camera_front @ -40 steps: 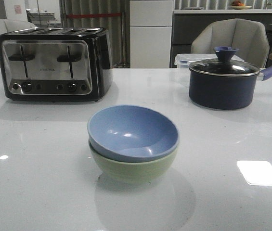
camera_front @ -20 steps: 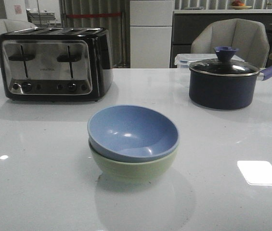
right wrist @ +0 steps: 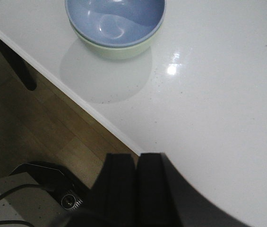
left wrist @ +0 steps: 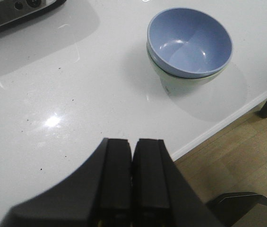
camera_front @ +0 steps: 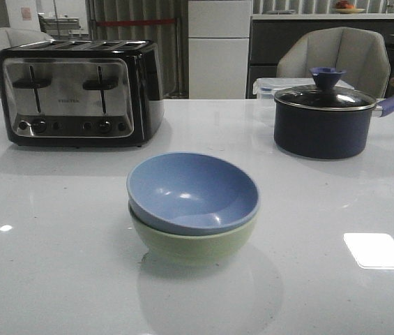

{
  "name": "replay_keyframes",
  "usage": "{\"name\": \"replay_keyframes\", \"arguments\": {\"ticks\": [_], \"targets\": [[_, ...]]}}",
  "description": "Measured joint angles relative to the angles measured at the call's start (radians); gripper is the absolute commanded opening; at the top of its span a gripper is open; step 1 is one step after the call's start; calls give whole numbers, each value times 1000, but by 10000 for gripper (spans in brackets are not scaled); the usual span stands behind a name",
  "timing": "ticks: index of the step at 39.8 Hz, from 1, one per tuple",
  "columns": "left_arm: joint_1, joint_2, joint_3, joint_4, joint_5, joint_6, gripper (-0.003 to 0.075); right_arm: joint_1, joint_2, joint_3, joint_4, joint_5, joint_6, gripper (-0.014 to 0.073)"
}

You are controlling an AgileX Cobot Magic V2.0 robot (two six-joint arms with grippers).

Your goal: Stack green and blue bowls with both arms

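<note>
Nothing moved; toaster, saucepan behind bowls.

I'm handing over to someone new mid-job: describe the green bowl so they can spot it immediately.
On the white table, look nearer the camera than the toaster and the lidded navy saucepan, about mid-table. The green bowl sits there as the bottom of a two-bowl stack. It is pale sage, with the blue bowl nested inside it.

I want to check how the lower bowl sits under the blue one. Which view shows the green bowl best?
The front view: the green bowl shows its whole near side beneath the blue bowl. The left wrist view shows only a strip of wall and its foot; the right wrist view shows just a thin crescent of it.
</note>
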Motion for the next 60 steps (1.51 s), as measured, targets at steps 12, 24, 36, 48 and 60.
{"name": "replay_keyframes", "arguments": {"ticks": [12, 24, 36, 48, 60], "targets": [[0, 0, 0, -2, 0, 0, 94, 0, 0, 0, 0, 7, 2, 22], [17, -35, 2, 10, -8, 0, 95, 0, 0, 0, 0, 10, 2, 22], [284, -321, 282, 73, -393, 0, 95, 0, 0, 0, 0, 14, 2, 22], [465, -574, 615, -4, -662, 0, 95, 0, 0, 0, 0, 14, 2, 22], [470, -603, 696, -23, -777, 0, 95, 0, 0, 0, 0, 14, 2, 22]]}}
